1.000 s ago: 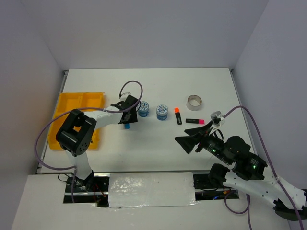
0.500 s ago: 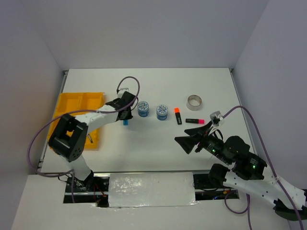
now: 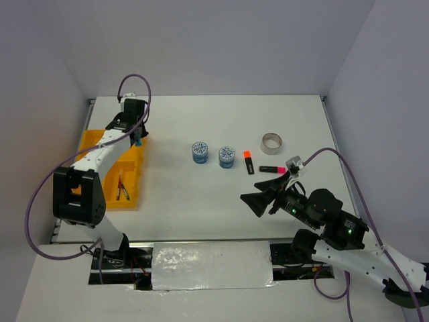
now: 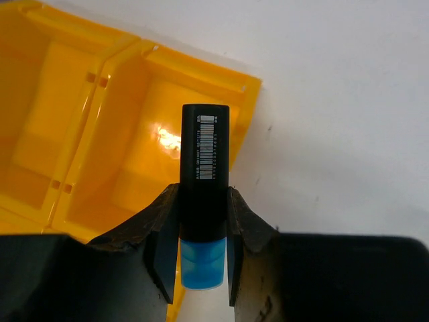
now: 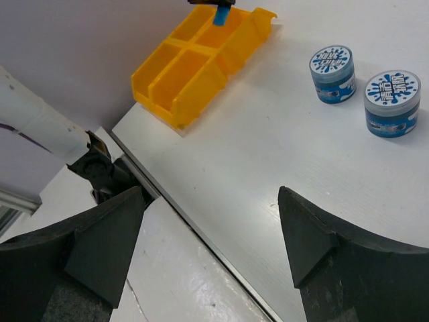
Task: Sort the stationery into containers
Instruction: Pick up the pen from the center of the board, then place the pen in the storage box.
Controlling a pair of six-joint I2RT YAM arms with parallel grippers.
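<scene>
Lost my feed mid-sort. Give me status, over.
Left gripper: fingers shut on blue highlighter, over tray, far-right compartment rim. Right gripper: fingers open, empty, above table. Drop path looks clear.

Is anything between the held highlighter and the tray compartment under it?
Nothing visible. The left pincer holds the blue-ended highlighter over a corner compartment of the yellow tray, whose visible floor is bare.

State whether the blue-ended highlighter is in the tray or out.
Out: the blue-ended highlighter is clamped in the left hand, above a corner compartment of the tray.
</scene>
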